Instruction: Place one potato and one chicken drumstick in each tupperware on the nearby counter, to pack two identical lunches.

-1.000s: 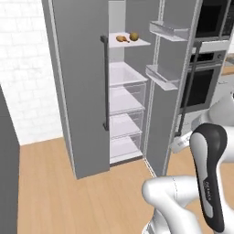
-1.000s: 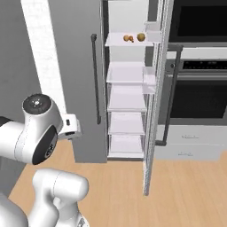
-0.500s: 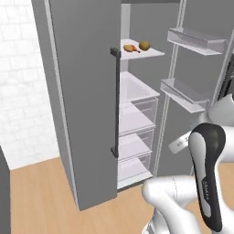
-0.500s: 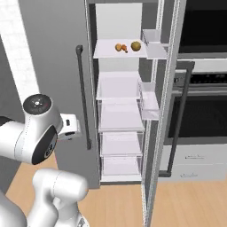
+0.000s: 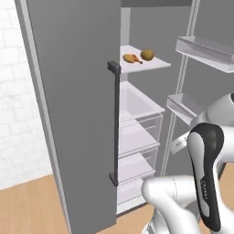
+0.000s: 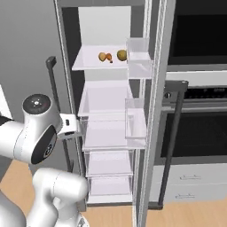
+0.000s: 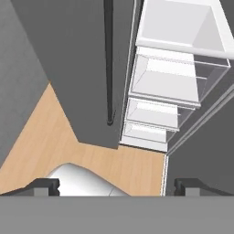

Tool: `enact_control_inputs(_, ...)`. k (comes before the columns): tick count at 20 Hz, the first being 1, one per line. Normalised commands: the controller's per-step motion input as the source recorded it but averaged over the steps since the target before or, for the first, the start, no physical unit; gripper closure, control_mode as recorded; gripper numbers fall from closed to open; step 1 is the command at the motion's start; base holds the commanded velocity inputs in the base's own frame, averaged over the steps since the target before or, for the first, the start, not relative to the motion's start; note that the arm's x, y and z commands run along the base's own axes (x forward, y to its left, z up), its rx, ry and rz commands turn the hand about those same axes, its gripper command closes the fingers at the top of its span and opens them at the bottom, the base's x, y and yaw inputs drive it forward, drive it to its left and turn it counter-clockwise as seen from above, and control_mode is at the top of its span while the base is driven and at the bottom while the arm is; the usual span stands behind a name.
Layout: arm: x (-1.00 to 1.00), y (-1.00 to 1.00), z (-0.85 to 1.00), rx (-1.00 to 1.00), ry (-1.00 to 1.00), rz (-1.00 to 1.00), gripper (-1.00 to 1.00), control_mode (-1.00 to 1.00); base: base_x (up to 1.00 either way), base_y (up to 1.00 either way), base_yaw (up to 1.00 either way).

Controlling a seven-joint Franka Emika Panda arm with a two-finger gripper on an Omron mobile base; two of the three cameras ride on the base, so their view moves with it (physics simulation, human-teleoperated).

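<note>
Facing a tall grey fridge (image 5: 77,114) with its right door swung open. Sitting side by side on the top white shelf (image 6: 95,62): one tan-yellow oval piece, one small orange-brown drumstick (image 6: 104,56) and one round olive-brown potato. Pointing down at the wooden floor (image 7: 59,132), the two-finger gripper (image 7: 116,186) with tips spread wide, holding nothing. Could bump the clear door bins (image 6: 135,122) while reaching up. Could knock the round potato off the shelf by nudging it.
</note>
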Motion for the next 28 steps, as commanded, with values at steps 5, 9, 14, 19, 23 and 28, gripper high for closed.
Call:
enact_control_inputs(5,0.00,0.00,0.00,0.00,0.00,0.00,-1.00,1.00,0.40,-0.44,0.00)
enact_control_inputs(9,0.00,0.00,0.00,0.00,0.00,0.00,-1.00,1.00,0.34,0.01,0.00)
enact_control_inputs(14,0.00,0.00,0.00,0.00,0.00,0.00,-1.00,1.00,0.55,0.25,0.00)
enact_control_inputs(19,0.00,0.00,0.00,0.00,0.00,0.00,-1.00,1.00,0.81,0.01,0.00)
enact_control_inputs(23,0.00,0.00,0.00,0.00,0.00,0.00,-1.00,1.00,0.70,0.00,0.00)
enact_control_inputs(28,0.33,-0.05,-0.02,0.00,-0.03,0.00,-1.00,-1.00,0.08,0.00,0.00)
